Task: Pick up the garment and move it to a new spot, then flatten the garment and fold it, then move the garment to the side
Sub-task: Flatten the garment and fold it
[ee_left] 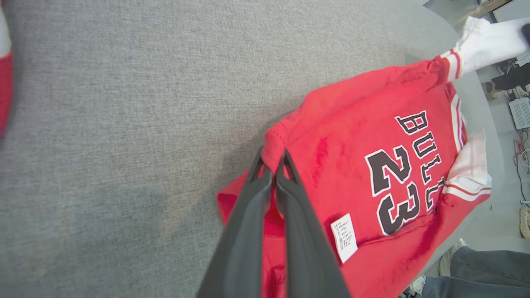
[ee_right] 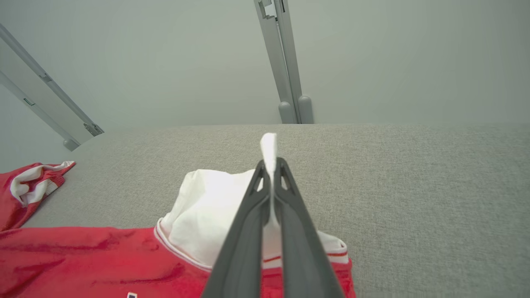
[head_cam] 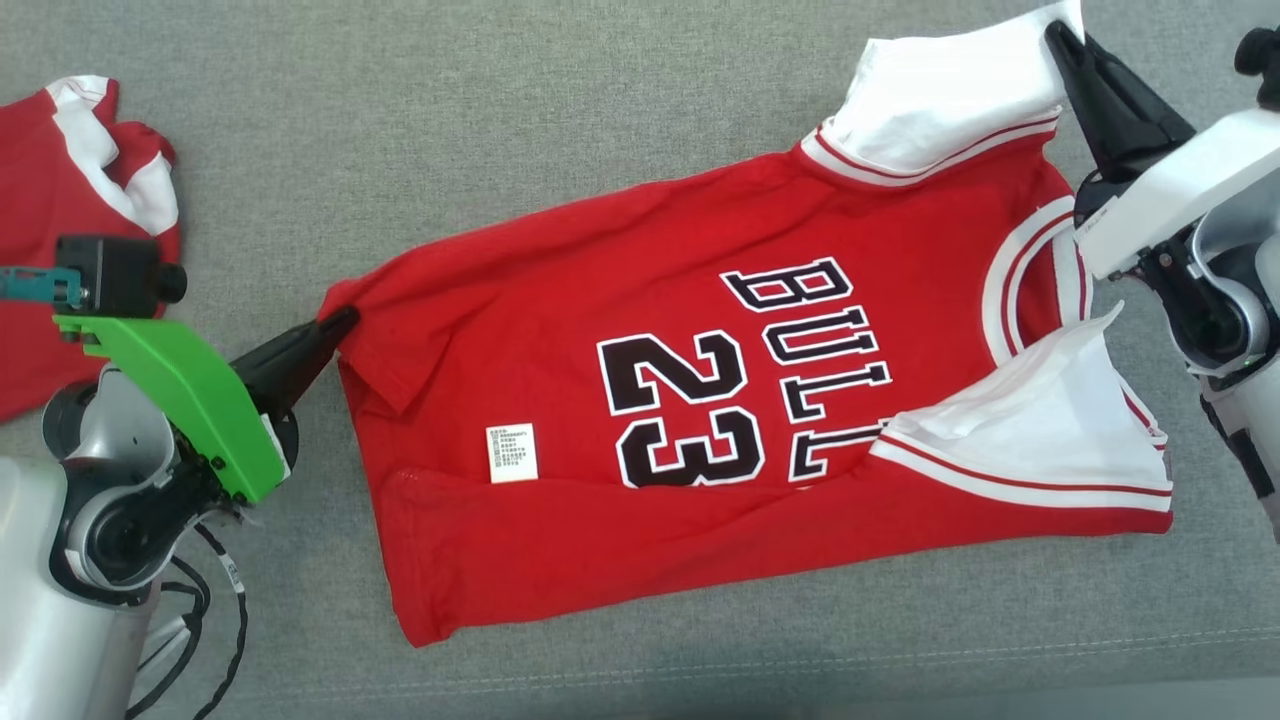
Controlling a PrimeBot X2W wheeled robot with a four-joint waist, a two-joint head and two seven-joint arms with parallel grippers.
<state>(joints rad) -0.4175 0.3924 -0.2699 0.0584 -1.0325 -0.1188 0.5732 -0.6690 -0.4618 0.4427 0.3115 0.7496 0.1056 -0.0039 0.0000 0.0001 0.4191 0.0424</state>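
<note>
Now left gripper (head_cam: pixel 340 322) pinches the shirt (head_cam: pixel 700 400) at a corner (head_cam: pixel 350 298), right gripper (head_cam: pixel 1058 35) at its sleeve (head_cam: pixel 950 90); flattening likely needs pulling apart.

I see bright, even, diffuse light across all three feeds. Shadows are soft: a faint one along the edge of the garment (head_cam: pixel 560 300), and a dim patch on the table (ee_left: pixel 103 215) in my left wrist view. Both wrist views bow at the edges; the head view is crisp.

Head looks down; close wrist views share jersey (head_cam: pixel 560 300).
</note>
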